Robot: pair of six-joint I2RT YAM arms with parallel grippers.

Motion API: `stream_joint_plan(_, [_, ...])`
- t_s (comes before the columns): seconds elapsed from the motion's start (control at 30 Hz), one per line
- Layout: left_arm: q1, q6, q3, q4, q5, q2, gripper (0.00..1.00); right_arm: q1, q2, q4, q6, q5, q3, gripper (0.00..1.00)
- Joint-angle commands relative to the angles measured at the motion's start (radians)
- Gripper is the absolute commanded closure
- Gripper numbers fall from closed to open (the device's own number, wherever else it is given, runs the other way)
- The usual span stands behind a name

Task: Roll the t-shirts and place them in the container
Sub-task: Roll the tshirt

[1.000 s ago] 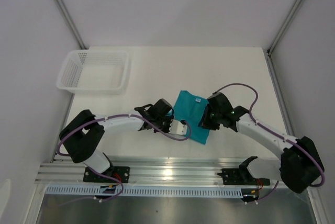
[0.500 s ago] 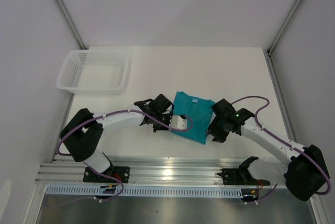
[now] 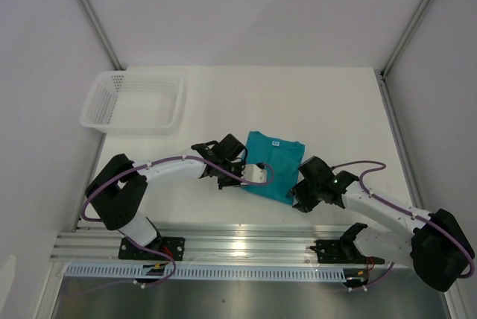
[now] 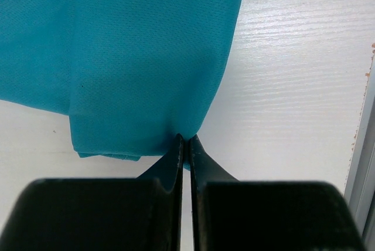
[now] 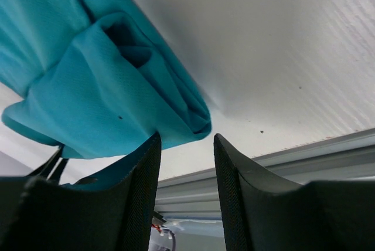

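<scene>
Shirt: I'm looking at the t-shirt [image 3: 274,164] lying mid-desk [image 3: 335,103], folded narrow. It's sitting between my two hands and well apart from the basket [image 3: 179,106].
Left hand: the left hand [image 4: 186,139] is pinching the shirt's near edge, jaws closed tight on a thin tuck of cloth.
Right hand: the right hand [image 5: 186,139] is waiting at the near right corner with its jaws standing apart and nothing clamped between them. The folded corner [image 5: 176,104] is lying just ahead of it, with cloth draping onto one jaw.
Risk, thin pinch: I'm only holding a sliver on the left, so any pull is threatening to slide the fabric straight out.
Risk, lopsided start: only one side is being held. If I begin rolling like this, I'm expecting the roll to skew and come out cone-shaped.
Risk, loose layers: that right corner is gaping open in layers. Closing on it carelessly, I'm likely catching the top layer alone and peeling the fold apart.
Risk, near edge: the shirt is sitting close to the rail [image 3: 246,241], so dragging it toward me is inviting a snag there.
</scene>
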Motion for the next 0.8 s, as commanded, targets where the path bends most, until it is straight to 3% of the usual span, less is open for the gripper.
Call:
stream_joint_plan(0.0, [0.005,-0.024,0.025,-0.007,0.03,0.001,0.99,0.007,0.001,0.055,0.066,0.094,0.01,0.55])
stream_joint_plan(0.57, [0.005,-0.064,0.057,-0.032,0.044,0.03,0.99,-0.013,0.053,0.107,0.032,0.048,-0.051,0.55])
stream_joint_plan(0.77, [0.005,-0.073,0.059,-0.043,0.049,0.033,0.99,-0.022,0.119,0.145,0.011,0.023,-0.062,0.63])
